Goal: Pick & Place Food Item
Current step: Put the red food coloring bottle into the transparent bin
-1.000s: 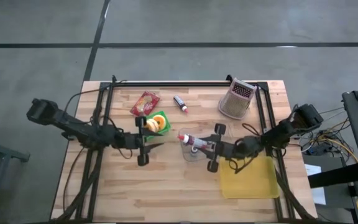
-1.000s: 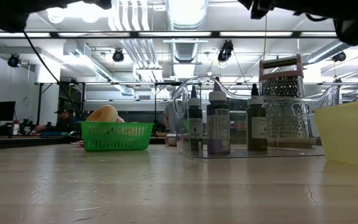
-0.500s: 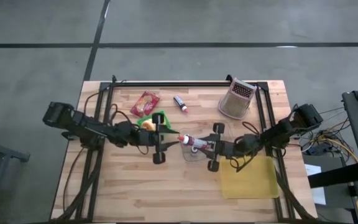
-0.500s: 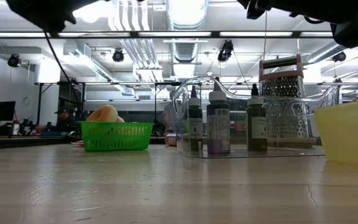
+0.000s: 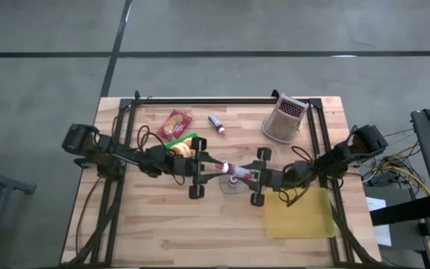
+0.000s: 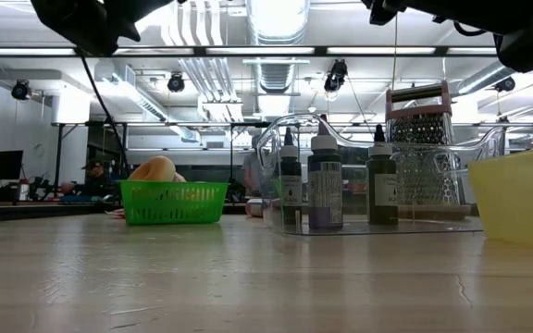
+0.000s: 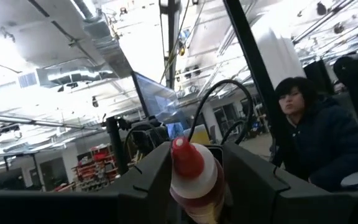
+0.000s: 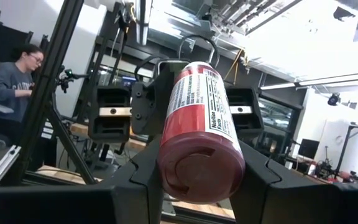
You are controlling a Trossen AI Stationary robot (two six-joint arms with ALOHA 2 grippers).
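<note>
A red sauce bottle (image 5: 231,171) with a white cap (image 7: 192,169) and a nutrition label hangs level above a clear tray (image 5: 234,184) at mid-table. My right gripper (image 5: 246,174) is shut on its base end. My left gripper (image 5: 209,169) reaches in from the table's left. Its fingers (image 7: 148,183) stand on either side of the cap end, and the cap fills the gap between them. A green basket (image 5: 187,140) holding a yellow food item (image 5: 181,149) sits partly under my left arm. My right gripper pinches the bottle's body by its sides (image 8: 168,152) near the round base (image 8: 201,167), between its two fingers. The fingers come level from the table's right and lie along the bottle. The bottle is lifted clear, cap toward the table's left. My left gripper has the cap between its fingers; whether they touch it I cannot tell.
A red packet (image 5: 174,123) and a small tube (image 5: 216,124) lie at the back. A metal grater (image 5: 284,119) stands at the back right, a yellow bin (image 5: 301,213) at the near right. In the low view, dark bottles (image 6: 325,185) stand in the clear tray.
My left gripper has gone toward the table's right edge, from beside the green basket to the bottle's cap end, so that its arm now crosses over the basket. The bottle and my right gripper have kept still.
</note>
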